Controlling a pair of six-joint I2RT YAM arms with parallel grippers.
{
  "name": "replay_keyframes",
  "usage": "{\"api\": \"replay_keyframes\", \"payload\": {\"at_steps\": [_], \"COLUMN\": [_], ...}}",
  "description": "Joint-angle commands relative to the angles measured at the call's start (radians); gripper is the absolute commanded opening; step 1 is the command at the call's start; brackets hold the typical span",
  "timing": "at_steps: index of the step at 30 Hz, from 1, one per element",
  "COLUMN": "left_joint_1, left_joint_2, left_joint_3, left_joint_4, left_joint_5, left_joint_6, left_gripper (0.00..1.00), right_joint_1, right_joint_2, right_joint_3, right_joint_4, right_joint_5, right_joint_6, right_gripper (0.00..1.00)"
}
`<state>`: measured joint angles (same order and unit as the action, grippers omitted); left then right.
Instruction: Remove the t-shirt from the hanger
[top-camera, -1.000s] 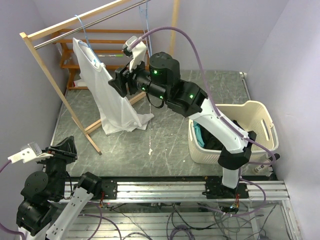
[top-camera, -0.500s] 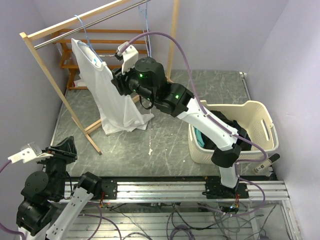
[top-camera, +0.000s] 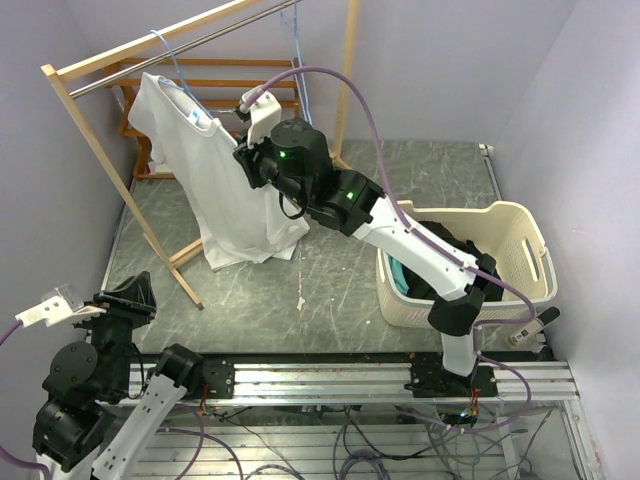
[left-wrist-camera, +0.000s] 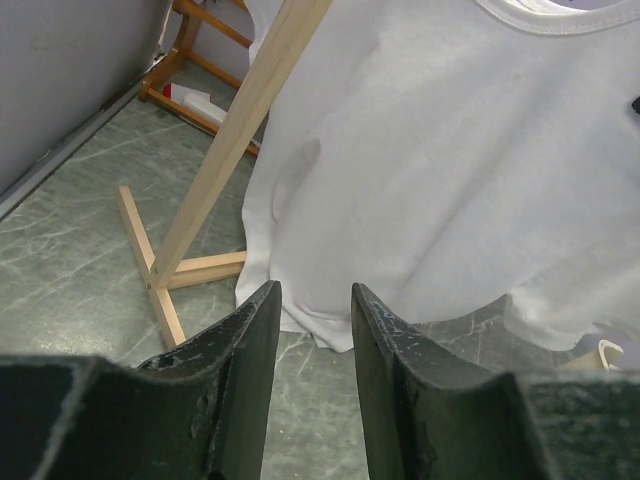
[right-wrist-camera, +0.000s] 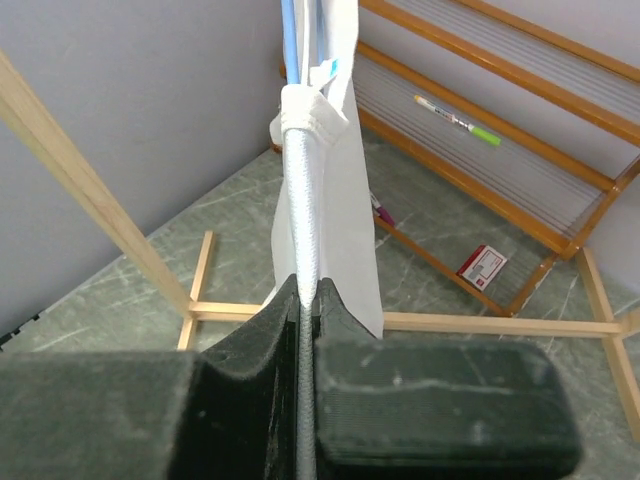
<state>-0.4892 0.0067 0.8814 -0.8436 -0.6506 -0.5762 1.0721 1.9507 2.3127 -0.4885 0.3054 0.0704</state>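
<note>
— Pincer check, left first: left pincer (left-wrist-camera: 312, 300) slightly parted, empty, well short of the t-shirt (top-camera: 215, 190).
— And how does it lie?
— It hangs lengthwise downward from the blue hanger (top-camera: 168, 62). The right pincer (right-wrist-camera: 305, 295) is clamped on its right-hand edge, far nearer.

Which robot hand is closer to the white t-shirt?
Right. The right gripper pinches the t-shirt near the hanger; the left gripper sits far back, open, not touching it.
</note>
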Motion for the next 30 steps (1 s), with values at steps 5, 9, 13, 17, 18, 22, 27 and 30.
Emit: {"api": "replay_keyframes", "payload": {"at_steps": [5, 9, 13, 17, 18, 22, 27, 30], "left_joint_1": [-0.006, -0.005, -0.006, -0.006, -0.006, -0.006, -0.007, -0.008], "left_joint_2": [0.003, 0.008, 0.016, 0.016, 0.014, 0.014, 0.021, 0.022], "left_joint_3": [0.004, 0.004, 0.005, 0.005, 0.004, 0.005, 0.003, -0.005], "left_joint_4": [0.004, 0.007, 0.008, 0.006, 0.006, 0.004, 0.018, 0.044], "left_joint_5": [-0.022, -0.016, -0.014, -0.017, -0.017, -0.018, -0.001, 0.044], "left_joint_6": [-0.007, -0.004, -0.003, -0.005, -0.006, -0.007, 0.008, 0.039], "left_gripper": [0.45, 0.48, 0.5, 0.5, 0.5, 0.5, 0.54, 0.58], "right_joint_1": [-0.015, -0.015, -0.015, -0.016, -0.017, -0.017, -0.017, -0.015], "right_joint_2": [-0.161, -0.191, -0.172, -0.157, -0.155, -0.2, -0.363, -0.453], "right_joint_3": [-0.21, -0.25, -0.207, -0.17, -0.155, -0.182, -0.368, -0.449], "right_joint_4": [0.298, 0.378, 0.39, 0.4, 0.386, 0.344, 0.335, 0.272], "right_joint_5": [0.024, 0.023, 0.009, 0.008, 0.011, 0.014, -0.034, -0.085], "right_joint_6": [-0.003, -0.02, -0.034, -0.034, -0.03, -0.011, 0.023, 0.047], "right_gripper": [0.0, 0.0, 0.0, 0.0, 0.0, 0.0, 0.0, 0.0]}}
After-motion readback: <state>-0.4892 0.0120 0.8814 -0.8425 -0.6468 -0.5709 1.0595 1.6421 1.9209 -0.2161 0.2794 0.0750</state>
